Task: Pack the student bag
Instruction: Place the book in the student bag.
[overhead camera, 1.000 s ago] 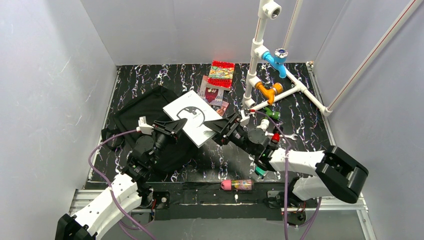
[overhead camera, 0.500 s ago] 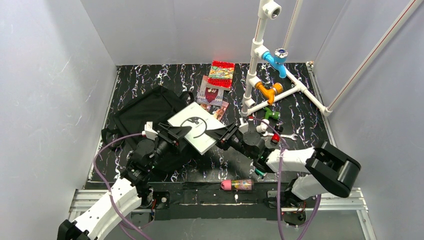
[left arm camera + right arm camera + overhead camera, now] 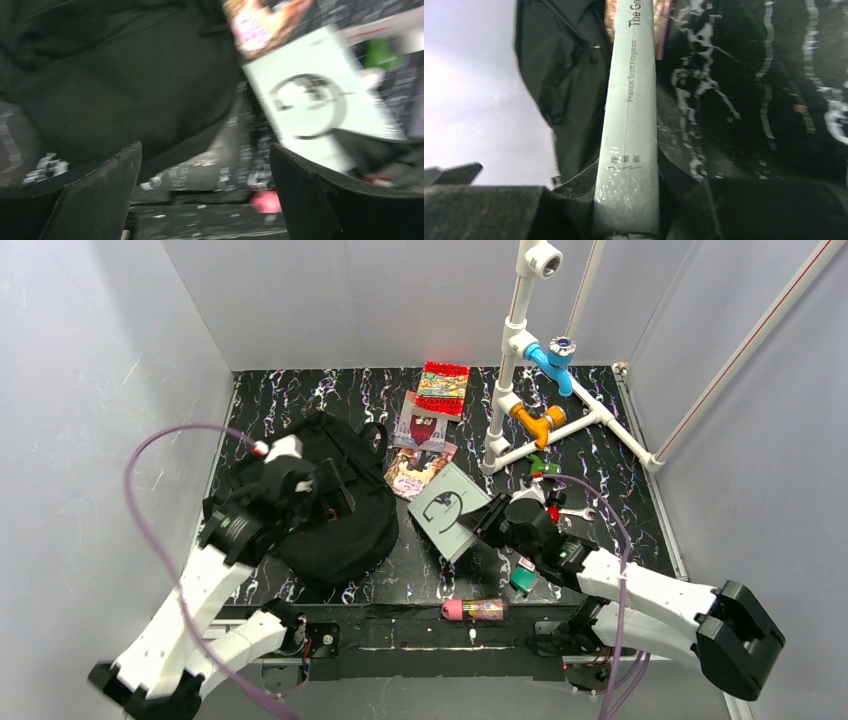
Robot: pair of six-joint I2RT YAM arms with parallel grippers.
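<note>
Black fabric student bag (image 3: 340, 525) lies slumped; left jaws gape, right jaws clamp a pale book (image 3: 447, 505).

**R wrist cam.**
- R gripper (image 3: 626, 207) clamps the book (image 3: 629, 125) at its near end. Black finger pads (image 3: 574, 192) press on both sides, one L, one R.
- The book's spine faces the cam. and runs near-to-far up the centre of view.
- Spine: pale grey-green, glossy. Print reads "Francis Scott Fitzgerald"; the title starts "The Gr" and the rest is cut off at the top edge. Small chars nr the grip are not legible.
- Student bag (image 3: 564, 65): black creased fabric, beyond the book, L of the spine.
- Table (image 3: 749, 75): black w/ white veins, R of the spine.
- Colourful cover (image 3: 666, 20): thin strip at the far end, just beside the spine, mostly hidden.
- Pale wall (image 3: 469, 90) fills the L side.
</note>
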